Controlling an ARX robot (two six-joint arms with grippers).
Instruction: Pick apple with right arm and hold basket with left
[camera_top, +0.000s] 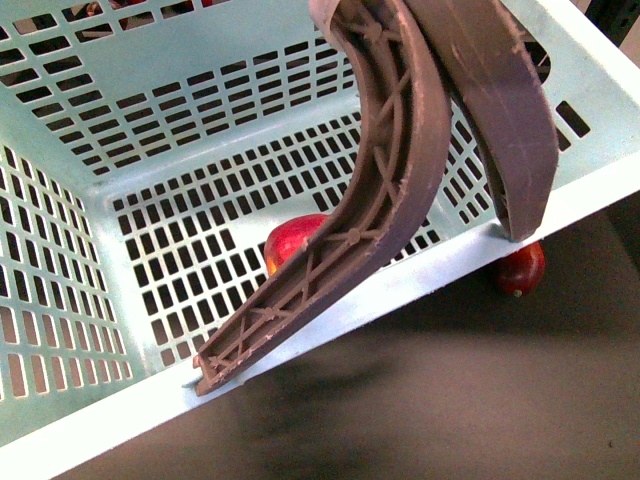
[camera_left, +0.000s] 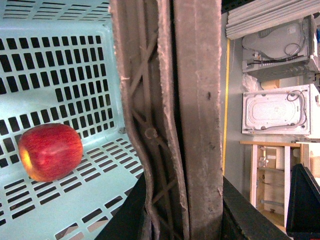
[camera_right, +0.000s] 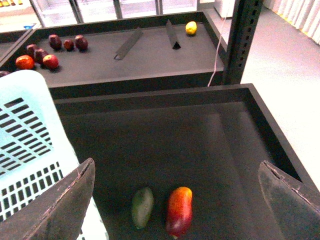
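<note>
At basket (camera_left: 60, 60) handles (camera_left: 175, 100): left hand (camera_left: 184, 202) clamped round both. Apple (camera_left: 50, 151) lies inside basket on slotted floor, behind handles from front. Right hand (camera_right: 176, 167) spread wide, holding nothing, over dark table (camera_right: 200, 130); avocado (camera_right: 142, 206) and red-orange fruit (camera_right: 179, 210) side by side below.

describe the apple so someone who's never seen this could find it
Start at the large light turquoise slotted basket. The apple lies inside it on the slotted plastic. It is round and bright red with yellow streaks, unlike the longer dark red fruit outside the basket.
</note>
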